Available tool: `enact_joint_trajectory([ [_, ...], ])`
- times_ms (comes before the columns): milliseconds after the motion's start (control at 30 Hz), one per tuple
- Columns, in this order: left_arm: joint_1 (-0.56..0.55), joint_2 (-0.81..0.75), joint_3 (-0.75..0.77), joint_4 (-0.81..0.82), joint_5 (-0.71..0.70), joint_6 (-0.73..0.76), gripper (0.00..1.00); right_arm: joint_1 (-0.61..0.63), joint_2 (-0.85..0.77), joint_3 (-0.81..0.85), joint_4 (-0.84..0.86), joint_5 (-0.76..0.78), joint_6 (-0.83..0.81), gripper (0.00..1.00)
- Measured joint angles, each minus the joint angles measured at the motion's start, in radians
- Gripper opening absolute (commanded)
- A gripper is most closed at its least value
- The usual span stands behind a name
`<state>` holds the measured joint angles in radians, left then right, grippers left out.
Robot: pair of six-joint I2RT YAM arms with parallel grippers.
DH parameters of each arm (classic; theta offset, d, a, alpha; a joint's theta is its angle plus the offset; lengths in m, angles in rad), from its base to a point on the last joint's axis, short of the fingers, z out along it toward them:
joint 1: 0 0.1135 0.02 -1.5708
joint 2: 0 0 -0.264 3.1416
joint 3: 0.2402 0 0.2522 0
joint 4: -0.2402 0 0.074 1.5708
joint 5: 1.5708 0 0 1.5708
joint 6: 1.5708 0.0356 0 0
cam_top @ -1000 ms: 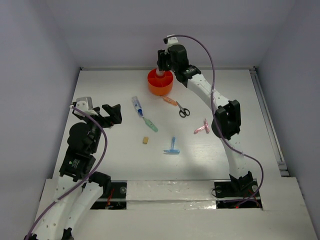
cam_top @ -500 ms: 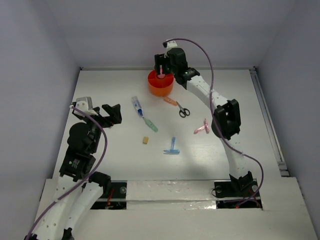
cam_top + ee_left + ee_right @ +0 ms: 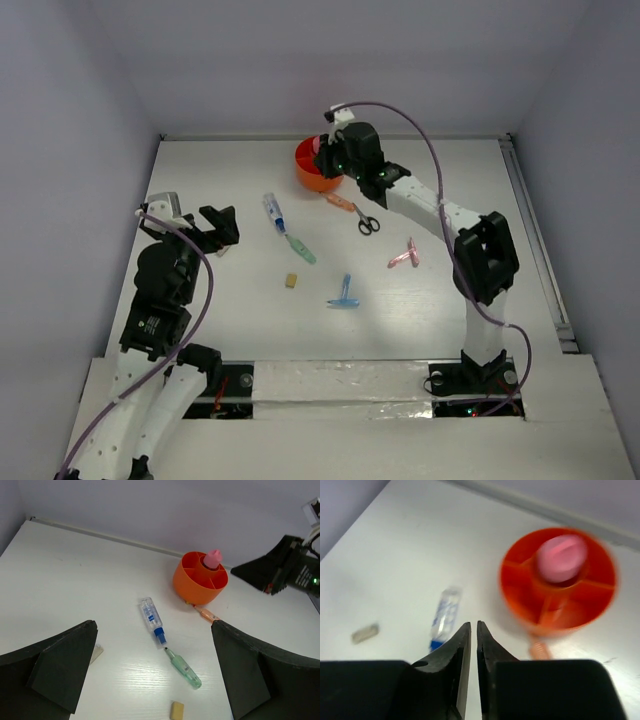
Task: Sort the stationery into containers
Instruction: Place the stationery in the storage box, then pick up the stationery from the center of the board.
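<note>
The orange tub point(image 3: 308, 166) stands at the back of the table, with the pink-capped glue bottle point(image 3: 213, 559) upright inside it. My right gripper point(image 3: 336, 168) is shut and empty, just right of the tub and over its near rim; in the right wrist view its tips point(image 3: 470, 625) hang short of the tub point(image 3: 555, 587). The blue pen point(image 3: 274, 212), green piece point(image 3: 302, 250), tan eraser point(image 3: 291, 281), light-blue T piece point(image 3: 344, 293), pink piece point(image 3: 404, 256) and scissors point(image 3: 368, 222) lie on the table. My left gripper point(image 3: 218, 230) is open and empty at the left.
An orange-pink piece point(image 3: 340, 202) lies just in front of the tub. A small grey block point(image 3: 96, 652) lies by my left finger. Walls close the table at the back and both sides.
The right gripper, which held the glue bottle over the tub, let it go into the tub, drew back toward the near side and shut. The left arm barely moved.
</note>
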<state>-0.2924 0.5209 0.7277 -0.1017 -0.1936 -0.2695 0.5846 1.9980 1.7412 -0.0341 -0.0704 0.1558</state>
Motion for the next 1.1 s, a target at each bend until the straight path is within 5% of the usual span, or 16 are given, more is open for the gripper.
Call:
enact_joint_trajectory([
  [67, 0.004, 0.006, 0.0, 0.0, -0.002, -0.002, 0.99, 0.051, -0.035, -0.084, 0.036, -0.013, 0.005, 0.3],
  [133, 0.008, 0.011, 0.0, 0.0, -0.002, -0.002, 0.98, 0.106, -0.035, -0.121, 0.055, -0.017, 0.01, 0.55],
  [233, 0.013, 0.013, 0.0, -0.001, -0.002, -0.003, 0.94, 0.173, -0.003, -0.138, 0.062, -0.031, 0.016, 0.69],
  [667, 0.026, 0.013, 0.0, 0.0, 0.007, -0.005, 0.94, 0.211, 0.317, -0.01, 0.008, 0.009, 0.058, 0.71],
  [1100, 0.026, 0.013, 0.0, 0.0, 0.011, -0.009, 0.93, 0.216, 0.399, 0.117, -0.039, 0.061, 0.053, 0.5],
])
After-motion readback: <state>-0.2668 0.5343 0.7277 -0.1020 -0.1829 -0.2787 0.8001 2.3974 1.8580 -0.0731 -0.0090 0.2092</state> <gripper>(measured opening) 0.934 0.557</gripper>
